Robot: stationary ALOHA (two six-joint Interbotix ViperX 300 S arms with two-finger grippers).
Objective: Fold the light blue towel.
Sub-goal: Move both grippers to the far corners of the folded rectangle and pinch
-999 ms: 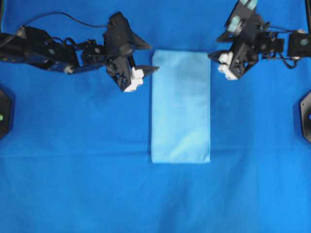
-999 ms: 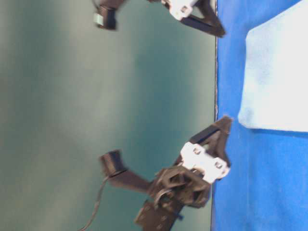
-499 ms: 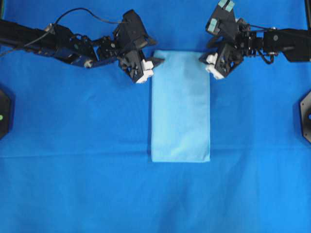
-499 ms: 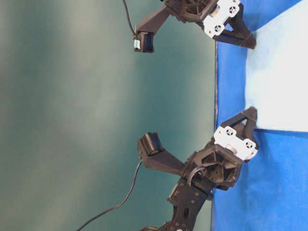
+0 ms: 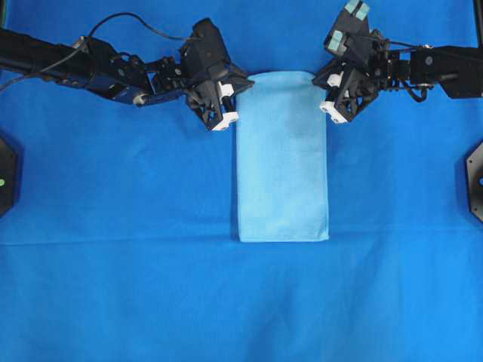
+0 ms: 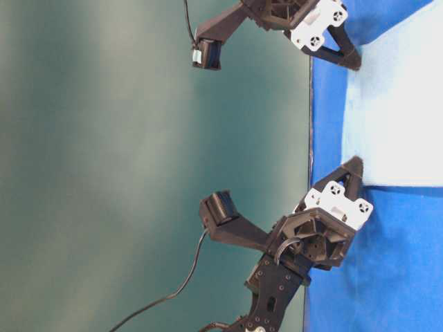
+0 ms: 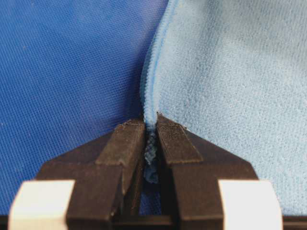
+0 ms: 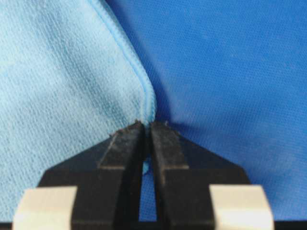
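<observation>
Two grippers meet the light blue towel [image 5: 283, 158], which we see lying as a narrow folded rectangle at the middle of the royal-blue sheet [image 5: 113, 286], long axis running from the far edge toward the near one. We find the left gripper [image 5: 243, 84] pinched closed on the towel's far left corner, hem bunched between its fingers [image 7: 125, 143], and the right gripper [image 5: 317, 79] likewise clamped on the far right corner, its fingers [image 8: 165, 143] nipping the hem

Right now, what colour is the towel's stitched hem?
A slightly darker blue than the light blue towel; clearest in the left wrist view.
</observation>
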